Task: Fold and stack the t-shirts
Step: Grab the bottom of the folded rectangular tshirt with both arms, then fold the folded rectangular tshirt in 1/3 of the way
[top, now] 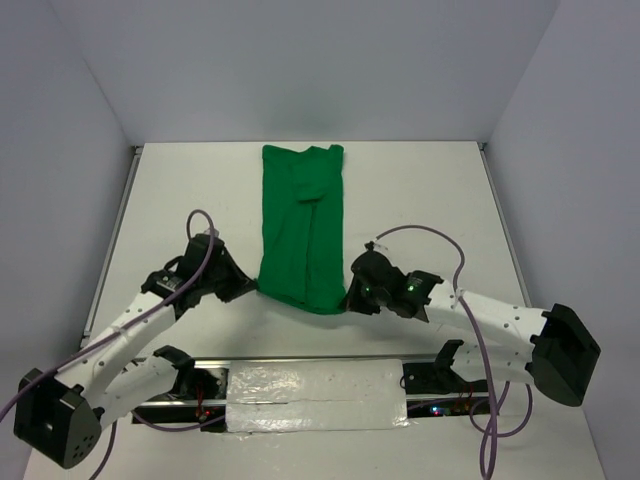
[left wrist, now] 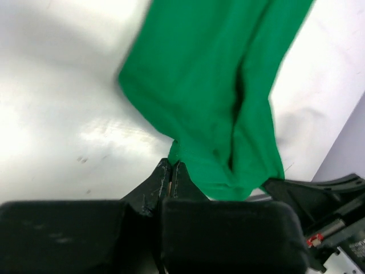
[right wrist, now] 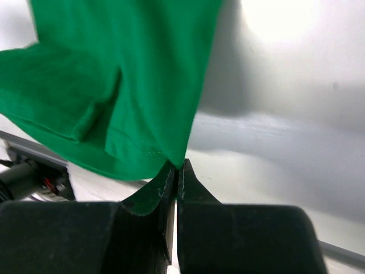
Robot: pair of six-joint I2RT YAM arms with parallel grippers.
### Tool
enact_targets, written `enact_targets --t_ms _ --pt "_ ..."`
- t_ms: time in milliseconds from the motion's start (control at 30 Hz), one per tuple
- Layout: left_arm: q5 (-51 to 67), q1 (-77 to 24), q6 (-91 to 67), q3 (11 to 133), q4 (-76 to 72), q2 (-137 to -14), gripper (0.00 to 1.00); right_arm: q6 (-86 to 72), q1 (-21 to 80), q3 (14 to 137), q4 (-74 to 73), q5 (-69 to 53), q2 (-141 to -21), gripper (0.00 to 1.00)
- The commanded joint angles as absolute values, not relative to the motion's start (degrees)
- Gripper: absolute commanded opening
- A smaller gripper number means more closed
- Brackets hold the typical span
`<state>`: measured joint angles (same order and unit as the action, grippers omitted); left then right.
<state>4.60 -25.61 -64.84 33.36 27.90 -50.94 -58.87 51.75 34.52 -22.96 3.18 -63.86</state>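
Observation:
The bright green t-shirt (top: 303, 225) lies folded lengthwise into a narrow strip, running from the table's far middle toward the near edge. My left gripper (top: 250, 288) is shut on the near left corner of the t-shirt (left wrist: 211, 97); its jaws (left wrist: 171, 165) pinch the cloth edge. My right gripper (top: 350, 298) is shut on the near right corner of the t-shirt (right wrist: 114, 80), the cloth caught between its closed tips (right wrist: 178, 166). The near end hangs lifted between the two grippers.
The white table (top: 430, 200) is walled by grey panels on the left, back and right. A taped mounting rail (top: 315, 395) with the arm bases runs along the near edge. Purple cables loop over both arms.

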Motion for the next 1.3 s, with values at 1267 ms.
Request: enact_targets --t_ms 1267 --pt "-1.3 -16.4 -46.4 89.9 25.2 -109.8 0.00 -39.1 28.4 86.5 -24.9 2.6 -110.4 0.00"
